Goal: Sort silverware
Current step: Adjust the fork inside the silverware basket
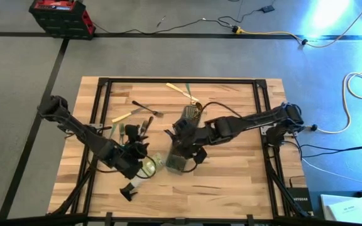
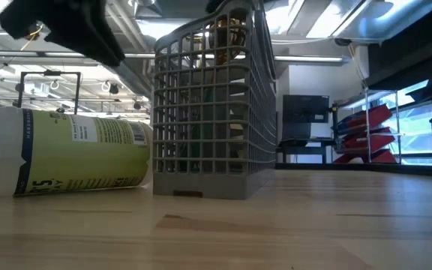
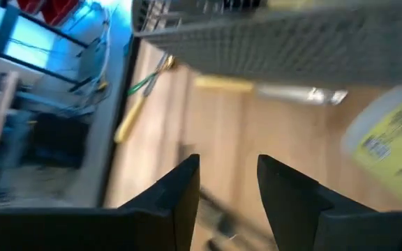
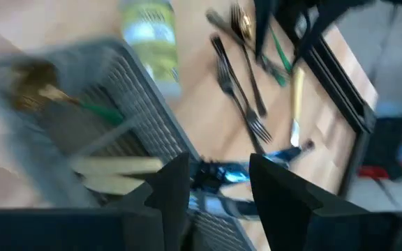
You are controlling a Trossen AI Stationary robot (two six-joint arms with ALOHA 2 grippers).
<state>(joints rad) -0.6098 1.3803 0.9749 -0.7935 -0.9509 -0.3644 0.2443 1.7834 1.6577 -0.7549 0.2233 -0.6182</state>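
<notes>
1. High view: butcher-block worktop point(image 1: 231, 182) on a grey floor, black tape lines and cables around. Loose silverware point(image 1: 144, 111) lies scattered on the far left part of the top; the grey mesh caddy point(image 1: 180, 158) stands mid-table with a lying spray bottle point(image 1: 144, 167) beside it. Left arm reaches in from the left, its left claw point(image 1: 134, 152) raised near the bottle. Right arm stretches across, right claw point(image 1: 182, 139) over the caddy.
2. Low view: caddy upright, gold pieces point(image 2: 227, 34) sticking out the top, bottle on its side touching it.
3. Left wrist view: fingers point(image 3: 180, 192) parted, nothing between.
4. Right wrist view: fingers point(image 4: 169, 185) apart over the caddy rim, gripping nothing visible; dark forks point(image 4: 237, 90) lie beyond.
</notes>
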